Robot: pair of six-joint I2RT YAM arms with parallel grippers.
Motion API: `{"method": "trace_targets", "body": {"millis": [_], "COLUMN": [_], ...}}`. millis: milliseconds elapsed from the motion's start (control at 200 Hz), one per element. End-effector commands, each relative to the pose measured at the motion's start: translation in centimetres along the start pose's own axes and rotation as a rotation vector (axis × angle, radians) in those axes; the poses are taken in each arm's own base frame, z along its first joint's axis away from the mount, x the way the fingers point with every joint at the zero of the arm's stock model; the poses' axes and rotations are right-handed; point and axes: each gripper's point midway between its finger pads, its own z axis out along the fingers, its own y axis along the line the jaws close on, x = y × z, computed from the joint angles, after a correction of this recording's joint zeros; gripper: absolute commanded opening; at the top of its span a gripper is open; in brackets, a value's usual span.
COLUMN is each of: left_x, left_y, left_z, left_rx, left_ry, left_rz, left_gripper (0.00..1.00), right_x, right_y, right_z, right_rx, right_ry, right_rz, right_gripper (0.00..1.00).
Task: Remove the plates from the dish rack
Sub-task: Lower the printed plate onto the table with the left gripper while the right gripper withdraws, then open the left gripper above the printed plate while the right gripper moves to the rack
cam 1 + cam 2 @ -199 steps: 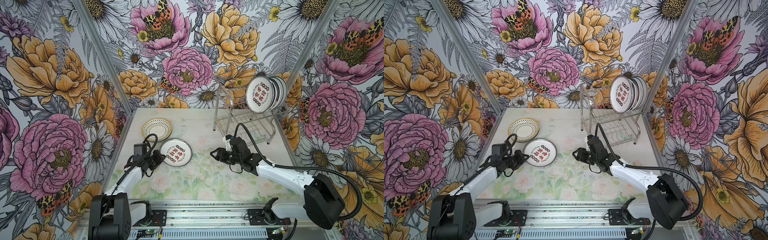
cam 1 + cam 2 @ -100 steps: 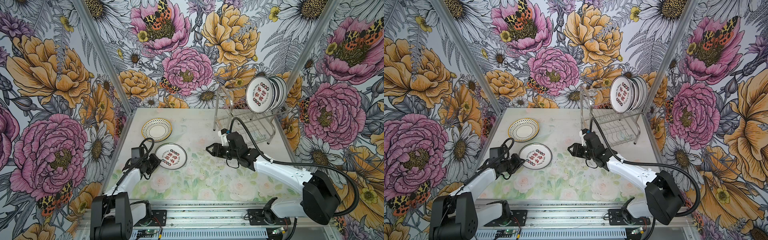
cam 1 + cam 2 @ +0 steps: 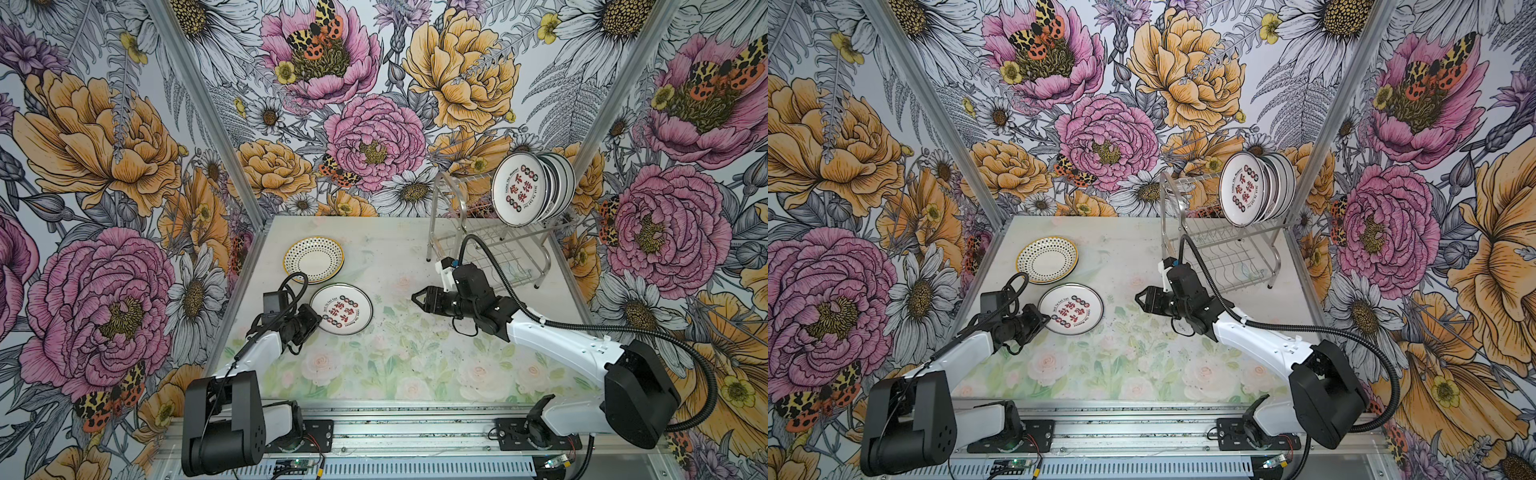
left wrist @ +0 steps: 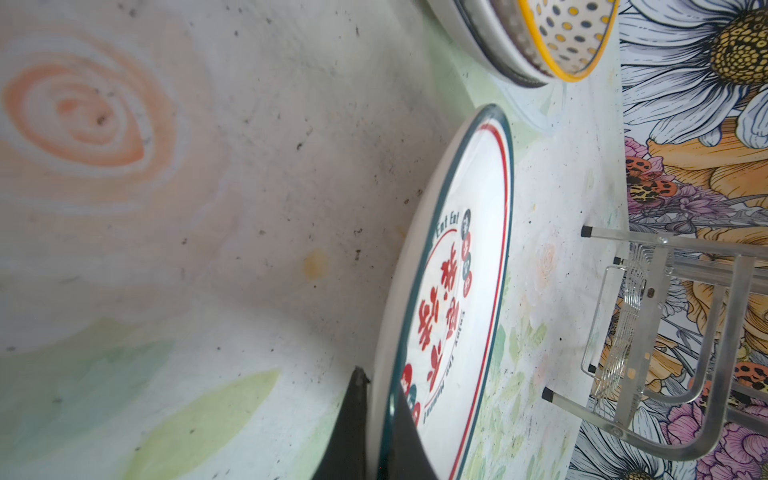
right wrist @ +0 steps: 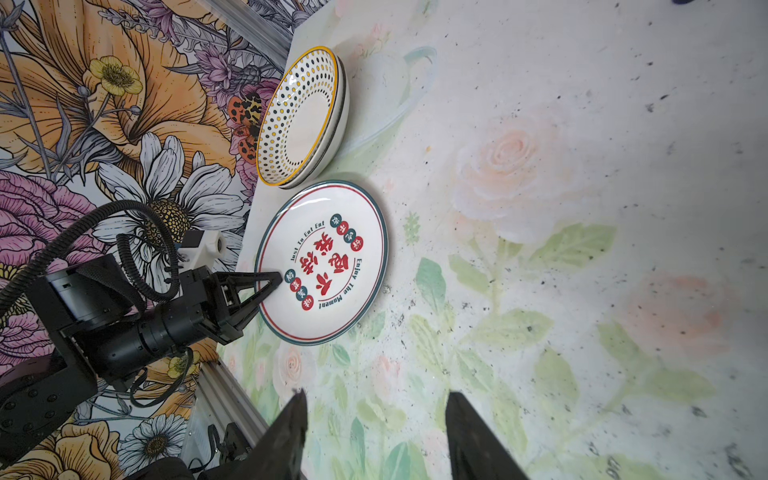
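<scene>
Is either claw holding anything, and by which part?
The left gripper is shut on the red-lettered plate, pinching its rim; the right gripper is open and holds nothing.

Left gripper [image 3: 317, 321] grips near rim of red-character plate [image 3: 341, 309]. Dotted plate [image 3: 313, 259] just beyond, on table [image 3: 395, 374]. Dish rack [image 3: 490, 253] far right, plates [image 3: 519, 189] upright on top tier.

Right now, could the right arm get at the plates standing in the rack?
Probably yes. The right gripper is open and empty, hanging beside the dish rack, and nothing stands between it and the upright plates. It points away from them, so it would have to turn and lift.
</scene>
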Motion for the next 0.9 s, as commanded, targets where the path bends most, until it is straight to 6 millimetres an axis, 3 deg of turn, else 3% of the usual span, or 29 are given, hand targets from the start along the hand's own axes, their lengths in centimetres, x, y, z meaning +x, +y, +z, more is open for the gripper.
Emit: {"method": "trace_targets", "body": {"millis": [0, 245, 475, 650, 896], "left_x": [0.2, 0.7, 0.6, 0.7, 0.6], "left_y": [3.0, 3.5, 3.6, 3.7, 3.7], "left_z": [0.4, 0.7, 0.8, 0.9, 0.0], "left_rx": [-0.125, -0.141, -0.142, -0.148, -0.156], "left_ry": [0.005, 0.024, 0.028, 0.031, 0.021], "left_rz": [-0.03, -0.045, -0.052, -0.055, -0.061], "left_gripper": [0.07, 0.2, 0.22, 0.43, 0.6], "right_x": [-0.6, -0.5, -0.4, -0.3, -0.8], "right_y": [1.5, 1.4, 1.3, 1.5, 2.5], "right_z": [-0.9, -1.4, -1.4, -1.6, -2.5], "right_rx": [-0.033, -0.032, -0.03, -0.038, -0.068], "right_ry": [-0.023, -0.033, -0.034, -0.029, -0.049], "right_rz": [-0.035, -0.039, -0.041, -0.051, -0.094], "right_gripper": [0.55, 0.55, 0.55, 0.56, 0.56]}}
